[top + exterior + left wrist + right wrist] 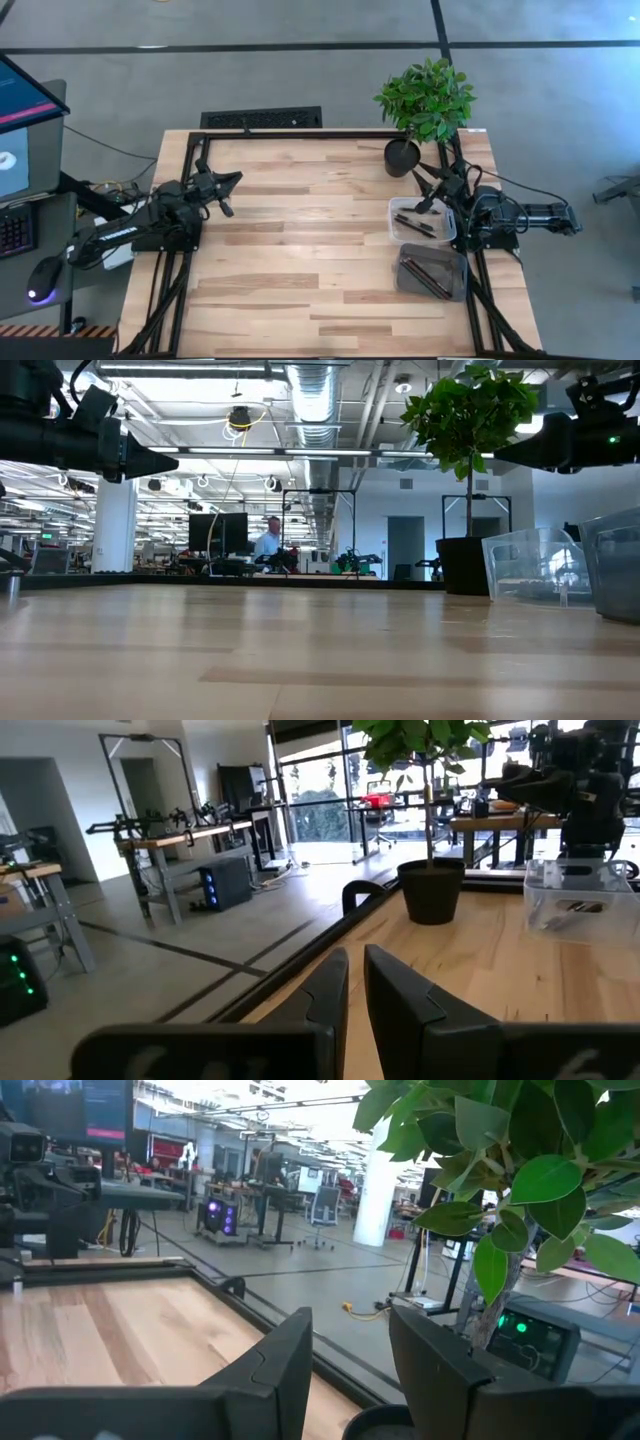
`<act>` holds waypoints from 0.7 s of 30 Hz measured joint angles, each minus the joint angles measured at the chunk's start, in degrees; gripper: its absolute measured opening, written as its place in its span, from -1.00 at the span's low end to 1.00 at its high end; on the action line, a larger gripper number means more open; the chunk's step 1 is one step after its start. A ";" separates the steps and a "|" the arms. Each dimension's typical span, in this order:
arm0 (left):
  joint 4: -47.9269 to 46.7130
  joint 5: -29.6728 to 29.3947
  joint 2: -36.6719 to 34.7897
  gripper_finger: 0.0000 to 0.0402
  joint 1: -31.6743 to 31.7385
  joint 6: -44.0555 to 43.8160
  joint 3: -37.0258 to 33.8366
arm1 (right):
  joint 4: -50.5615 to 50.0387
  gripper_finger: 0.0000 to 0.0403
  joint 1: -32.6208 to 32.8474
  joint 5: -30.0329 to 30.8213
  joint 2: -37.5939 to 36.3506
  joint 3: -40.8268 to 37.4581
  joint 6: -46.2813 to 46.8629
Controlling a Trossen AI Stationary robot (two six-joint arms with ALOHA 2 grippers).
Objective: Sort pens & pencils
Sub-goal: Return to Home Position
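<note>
The pens and pencils lie in a clear bin and a grey bin at the table's right side. A few dark sticks (415,224) are in the farther bin (446,212). Several reddish-brown and dark ones (428,276) are in the nearer bin (458,262). My right gripper (424,192) hangs open and level above the far bin's far edge, with nothing between its fingers (350,1370). My left gripper (228,188) is held level over the table's left part, shut to a thin slit (356,995) and empty.
A potted plant (428,98) in a black pot (402,157) stands at the far right corner, close beside my right gripper. A black frame (300,134) runs along the table's far and side edges. Bare wood (300,250) fills the middle of the table.
</note>
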 joint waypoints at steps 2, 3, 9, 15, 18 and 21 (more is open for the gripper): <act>-0.02 0.00 0.00 -0.86 0.00 0.04 -0.01 | 0.00 -0.21 0.00 0.00 0.00 0.00 0.00; -0.02 0.00 0.00 -0.86 0.00 0.03 -0.01 | 0.00 -0.21 -0.01 0.00 0.00 0.00 0.00; -0.04 0.02 0.00 -0.86 0.00 -0.42 -0.03 | 0.00 -0.21 0.01 -0.02 0.00 0.00 0.00; -0.04 0.04 0.00 -0.86 0.00 -0.46 -0.05 | 0.00 -0.21 0.01 -0.02 0.00 0.00 0.00; -0.04 0.04 0.00 -0.86 0.00 -0.48 -0.05 | 0.00 -0.21 0.00 -0.02 0.00 0.00 0.00; -0.07 0.04 0.00 -0.86 0.00 -0.50 -0.05 | 0.00 -0.21 0.01 -0.02 0.00 0.00 0.00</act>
